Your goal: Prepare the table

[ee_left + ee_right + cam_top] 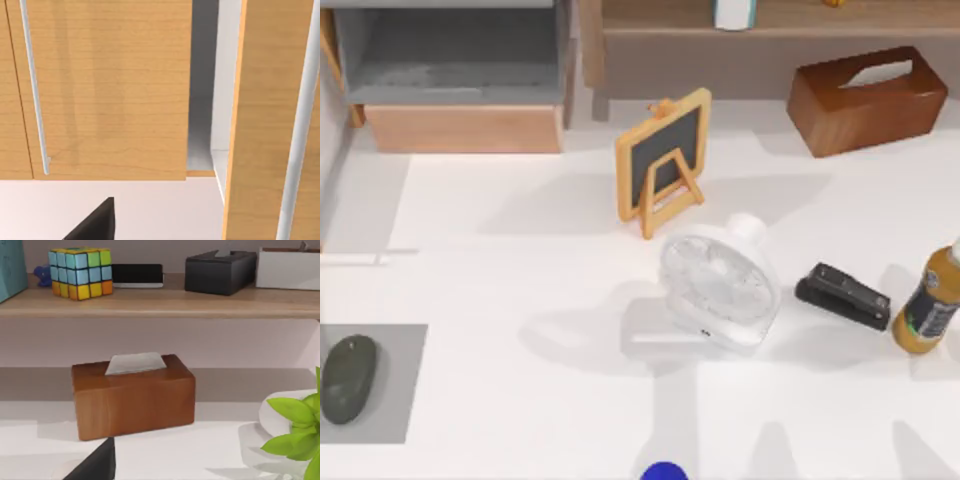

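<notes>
White flat worktop spreading across centre, carrying white round fan at centre, black stapler lying at 3 o'clock awaiting tidying; both grippers' finger state — cannot tell.

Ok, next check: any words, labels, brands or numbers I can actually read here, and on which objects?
No text can be read anywhere.
Bottle, at the table's right edge: it carries a label band, too small to read.
Small chalkboard: its dark face is blank.
Wooden tissue box, white fan, black stapler: no markings visible.
</notes>
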{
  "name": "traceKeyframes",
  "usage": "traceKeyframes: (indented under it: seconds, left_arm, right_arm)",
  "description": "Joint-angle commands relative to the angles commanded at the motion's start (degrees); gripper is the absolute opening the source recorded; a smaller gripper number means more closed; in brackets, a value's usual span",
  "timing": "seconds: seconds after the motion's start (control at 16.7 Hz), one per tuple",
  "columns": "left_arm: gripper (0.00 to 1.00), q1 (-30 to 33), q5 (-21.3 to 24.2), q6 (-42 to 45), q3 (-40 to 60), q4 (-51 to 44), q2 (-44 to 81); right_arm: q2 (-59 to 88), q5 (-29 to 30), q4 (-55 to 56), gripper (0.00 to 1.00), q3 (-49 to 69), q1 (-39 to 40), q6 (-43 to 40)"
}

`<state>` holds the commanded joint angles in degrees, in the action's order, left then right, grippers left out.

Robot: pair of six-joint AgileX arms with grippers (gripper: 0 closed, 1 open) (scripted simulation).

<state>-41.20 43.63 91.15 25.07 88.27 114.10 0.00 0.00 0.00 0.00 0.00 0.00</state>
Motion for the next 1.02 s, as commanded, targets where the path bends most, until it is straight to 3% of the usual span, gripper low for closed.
traceKeyframes:
  seconds: [0.9, 1.02]
  left_arm:
    - [1.00, 3.5, -3.4, -0.1, 4.5, -2.6, 1.8]
    - [0.85, 3.5, -3.4, -0.1, 4.5, -2.6, 1.8]
  right_arm:
    - [0.0, 0.0, 0.0, 1.00, 0.0, 0.0, 0.0]
    - [0.0, 0.0, 0.0, 1.00, 0.0, 0.0, 0.0]
